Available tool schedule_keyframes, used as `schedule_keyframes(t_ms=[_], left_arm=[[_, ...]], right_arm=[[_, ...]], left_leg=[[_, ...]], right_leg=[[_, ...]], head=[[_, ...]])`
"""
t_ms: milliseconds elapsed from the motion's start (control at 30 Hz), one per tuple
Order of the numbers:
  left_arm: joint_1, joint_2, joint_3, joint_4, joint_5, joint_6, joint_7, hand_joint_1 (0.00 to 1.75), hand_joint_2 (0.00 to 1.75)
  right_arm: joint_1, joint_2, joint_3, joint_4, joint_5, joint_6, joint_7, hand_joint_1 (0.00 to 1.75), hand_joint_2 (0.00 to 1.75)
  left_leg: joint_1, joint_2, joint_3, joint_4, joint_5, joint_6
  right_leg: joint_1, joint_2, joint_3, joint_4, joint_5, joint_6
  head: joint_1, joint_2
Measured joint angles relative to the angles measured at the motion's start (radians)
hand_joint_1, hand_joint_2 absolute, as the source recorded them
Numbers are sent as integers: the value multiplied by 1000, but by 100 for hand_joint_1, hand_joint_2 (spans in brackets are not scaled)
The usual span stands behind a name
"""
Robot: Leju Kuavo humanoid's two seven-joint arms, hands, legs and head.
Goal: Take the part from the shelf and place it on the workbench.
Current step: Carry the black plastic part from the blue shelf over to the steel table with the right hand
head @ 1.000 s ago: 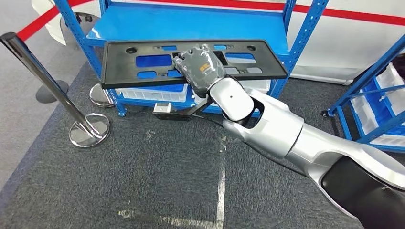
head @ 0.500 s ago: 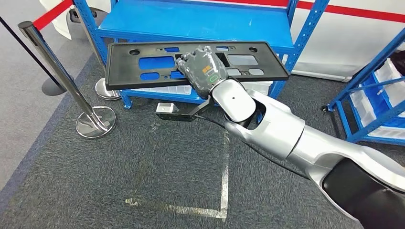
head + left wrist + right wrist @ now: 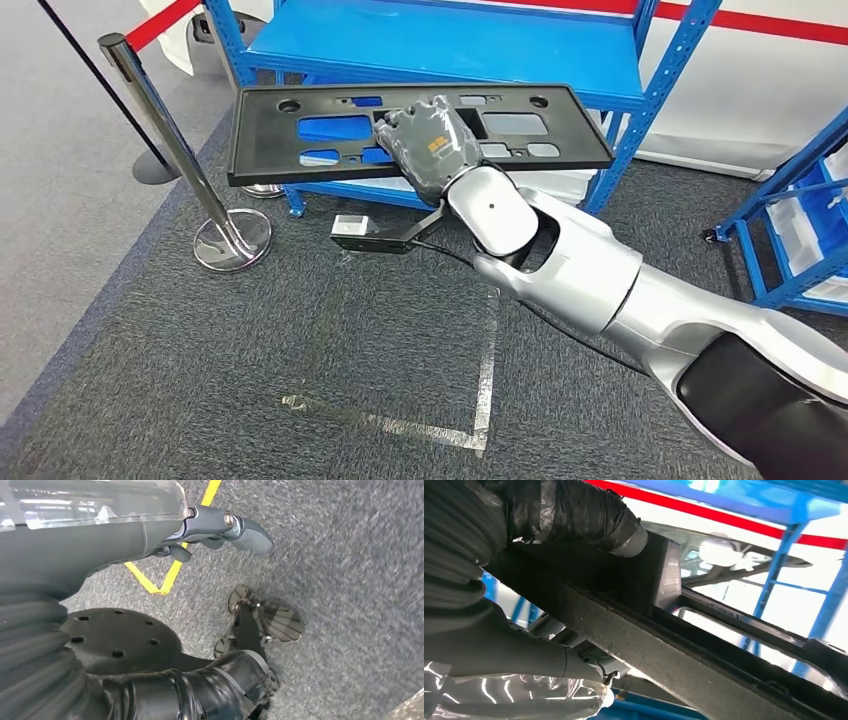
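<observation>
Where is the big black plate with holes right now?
In the head view, the black part is held by the right hand, in front of the blue shelf.

Beyond the right hand [image 3: 432,140]: blue metal shelf rack [image 3: 440,45] with perforated uprights, standing on dark grey carpet floor [image 3: 330,340]. Under the lower blue shelf deck, just behind the hand: white plastic bins [image 3: 560,183], partly hidden. Left of the hand, on the carpet: chrome stanchion post [image 3: 165,120] tilted in view, round polished base [image 3: 232,240] flat on the floor. Below the hand, nearer the robot: strips of clear tape [image 3: 485,370] forming a corner on the carpet. Far right of the hand: second blue rack [image 3: 790,190] holding white bins. Under the left hand [image 3: 220,527]: yellow floor tape [image 3: 170,572] on grey carpet.
</observation>
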Motion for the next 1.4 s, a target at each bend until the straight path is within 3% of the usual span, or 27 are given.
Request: schedule_keyframes(t_ms=[100,167,233,267,333,400,467,533,600,633,667,733,800,833,900,967,1000,1033,1100,1133,1200,1233,1300,1367,1400], left_arm=[[0,1,-2,0,0,-1,0,0,175],[0,2,-3,0,0,-1,3,0,175],[0,2,-5,0,0,-1,9,0,175],[-1,2,-7,0,0,-1,13,0,175],[0,2,-9,0,0,-1,18,0,175],[0,2,-10,0,1,-1,20,0,175],[0,3,-11,0,2,-1,20,0,175],[-1,3,-12,0,5,-3,19,0,175],[1,4,-14,0,9,-6,19,0,175],[3,4,-14,0,10,-8,19,0,175],[4,5,-15,0,11,-10,19,0,175],[4,5,-15,0,12,-15,17,0,175],[2,5,-15,0,14,-21,12,0,175],[2,5,-15,0,15,-25,9,0,175],[4,5,-15,0,18,-35,2,0,175],[4,7,-15,0,20,-47,-2,0,175],[4,7,-15,0,20,-54,-3,0,175],[3,8,-15,0,21,-60,-4,0,175],[4,8,-15,0,22,-67,-5,0,175],[5,8,-15,0,23,-68,-6,0,175],[6,9,-15,0,26,-72,-9,0,175],[6,9,-15,0,28,-73,-12,0,175],[5,9,-15,0,30,-78,-14,0,175],[6,9,-15,0,32,-82,-12,0,175],[6,9,-15,0,32,-83,-8,0,175]], right_arm=[[0,0,0,1,1,1,0,175,175],[0,0,0,1,4,3,0,175,175],[1,0,0,3,8,5,2,175,175],[4,-1,0,4,10,6,2,175,175],[10,-1,1,7,12,8,3,175,175],[13,-1,1,9,14,11,5,175,175],[12,-1,1,11,17,12,7,175,175],[10,-1,1,15,20,13,8,175,175],[9,0,1,17,22,15,8,175,175],[9,2,1,18,23,16,8,175,175],[7,4,1,19,24,16,8,175,175],[5,7,1,22,26,19,9,175,175],[3,7,1,26,27,26,9,175,175],[3,7,2,28,27,29,10,175,175],[1,7,2,32,27,34,12,175,175],[-4,7,1,32,25,38,15,175,175],[-7,7,1,33,22,39,17,175,175],[-10,7,1,33,20,40,18,175,175],[-13,8,1,33,12,41,21,175,175],[-14,9,0,34,4,41,24,175,175],[-16,9,-2,34,-22,41,30,175,175],[-17,8,-4,35,-35,41,33,175,175],[-14,4,-7,37,-55,43,36,175,175],[-11,0,-8,39,-63,47,37,175,175],[-11,-1,-9,40,-66,49,38,175,175]], left_leg=[[1,-20,-9,-5,4,33],[4,-39,-13,-10,16,49],[5,-58,-20,-12,25,60],[5,-70,-25,-12,29,62],[5,-97,-35,-11,36,61],[6,-125,-40,-11,42,56],[8,-151,-47,-11,49,46],[15,-172,-58,-13,59,31],[20,-192,-66,-19,69,16],[17,-180,-70,-15,66,11],[14,-155,-80,2,52,7],[8,-89,-121,96,-4,2],[9,-64,-166,206,-52,-1],[9,-59,-170,225,-53,-1],[7,-46,-121,156,-14,2],[0,-9,-48,37,24,15],[-6,6,-28,-1,33,23],[-10,13,-21,-18,34,31],[-10,-4,-23,-26,41,44],[-7,-15,-23,-31,46,48],[1,-35,-22,-42,56,58],[2,-44,-24,-44,60,61],[4,-68,-30,-44,65,65],[8,-95,-35,-40,69,62],[12,-110,-38,-37,70,59]], right_leg=[[4,-17,-3,9,-2,15],[-1,21,-21,50,-39,26],[-6,74,-65,161,-109,32],[-7,84,-89,222,-137,32],[-8,90,-101,268,-143,31],[-11,103,-47,176,-89,25],[-15,160,17,56,-50,16],[-14,197,38,10,-46,14],[-13,176,40,0,-38,12],[-15,162,43,-8,-33,9],[-17,145,47,-16,-28,5],[-16,113,50,-24,-22,0],[-11,78,47,-23,-22,-2],[-9,61,46,-21,-23,-2],[-6,31,42,-15,-25,-3],[-1,8,40,-10,-29,-1],[3,-3,39,-9,-29,2],[5,-12,39,-8,-30,5],[8,-30,38,-9,-30,12],[7,-21,37,-5,-36,16],[1,28,14,48,-76,26],[-3,59,-9,103,-107,30],[-8,86,-63,224,-157,36],[-14,91,-76,253,-148,41],[-18,96,-54,208,-117,44]], head=[[0,0],[1,0],[4,0],[5,0],[6,0],[6,0],[6,0],[7,0],[9,0],[8,0],[5,0],[-3,0],[-6,0],[-6,0],[-7,0],[-6,0],[-7,0],[-6,0],[-6,0],[-5,0],[-3,0],[-1,0],[2,0],[3,0],[5,0]])
